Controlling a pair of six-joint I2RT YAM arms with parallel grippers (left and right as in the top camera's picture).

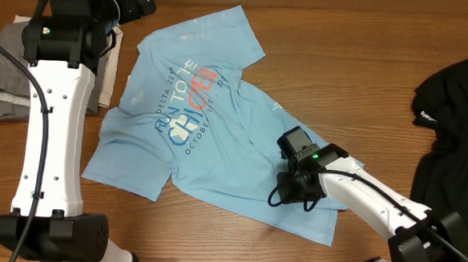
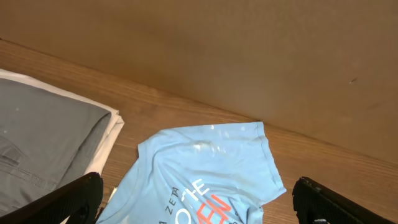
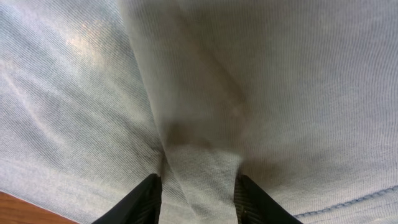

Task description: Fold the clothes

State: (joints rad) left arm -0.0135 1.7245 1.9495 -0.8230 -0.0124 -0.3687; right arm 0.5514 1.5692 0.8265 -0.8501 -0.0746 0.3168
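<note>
At the far left edge, folded grey trousers [image 1: 2, 79] lie on a white cloth [image 2: 114, 130]. Both are cut off by the frame, so their full outline cannot be made out. Just right of them the left arm reaches to the far side of the brown wooden table [image 1: 327, 40]. From overhead its own black housing hides its fingers. In the left wrist view the left gripper [image 2: 198, 185] hangs above the table with its two dark fingers [image 2: 74, 199] spread wide and nothing between them. Below it are a sleeve and the top of the chest print.

The light blue short-sleeved T-shirt [image 1: 209, 138] lies print-up and askew across the middle of the table, one sleeve toward the far edge and the hem toward the near right. It is wrinkled, with a fold running across its right half. The small lettering is only partly legible.

On the shirt's near-right part sits the right gripper [image 3: 196, 186]. From overhead its fingertips are hidden under the wrist camera. Up close, the fingers [image 3: 146, 199] stand part open over the blue fabric.

At the far right a black garment [image 1: 451, 118] lies crumpled, cut off by the edge and well apart from the shirt.
</note>
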